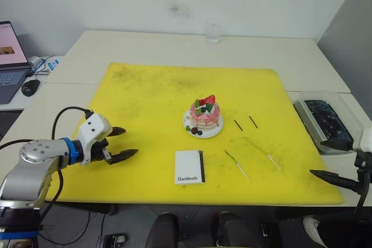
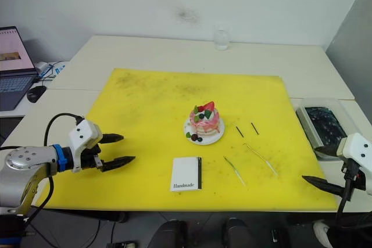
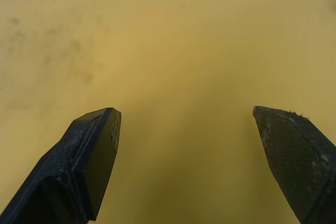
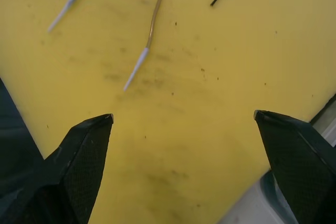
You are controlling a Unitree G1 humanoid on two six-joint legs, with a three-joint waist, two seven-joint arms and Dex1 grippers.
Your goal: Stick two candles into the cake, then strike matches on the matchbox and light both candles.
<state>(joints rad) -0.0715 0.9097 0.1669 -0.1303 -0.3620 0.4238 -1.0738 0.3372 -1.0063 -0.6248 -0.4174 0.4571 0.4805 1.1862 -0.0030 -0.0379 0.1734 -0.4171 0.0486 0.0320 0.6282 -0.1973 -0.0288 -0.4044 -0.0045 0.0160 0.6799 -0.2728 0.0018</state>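
Note:
The pink cake (image 1: 204, 114) with its strawberry sits on a small white plate (image 1: 217, 132) in the middle of the yellow mat (image 1: 145, 97). Just in front of it lies the white matchbox (image 1: 189, 167). Two thin candles (image 1: 236, 164) (image 1: 261, 153) lie flat on the mat right of the box, and two dark matches (image 1: 238, 125) (image 1: 253, 121) lie behind them. My left gripper (image 1: 131, 142) hovers open over the mat's left part, holding nothing. My right gripper (image 1: 317, 157) is open at the mat's right edge, with both candles (image 4: 147, 40) ahead of its fingers.
A clear tray with dark contents (image 1: 322, 120) stands just off the mat's right edge, close to my right gripper. A glass (image 1: 213, 33) stands at the table's back. A laptop (image 1: 10, 62) and a mouse (image 1: 30, 87) are at the far left.

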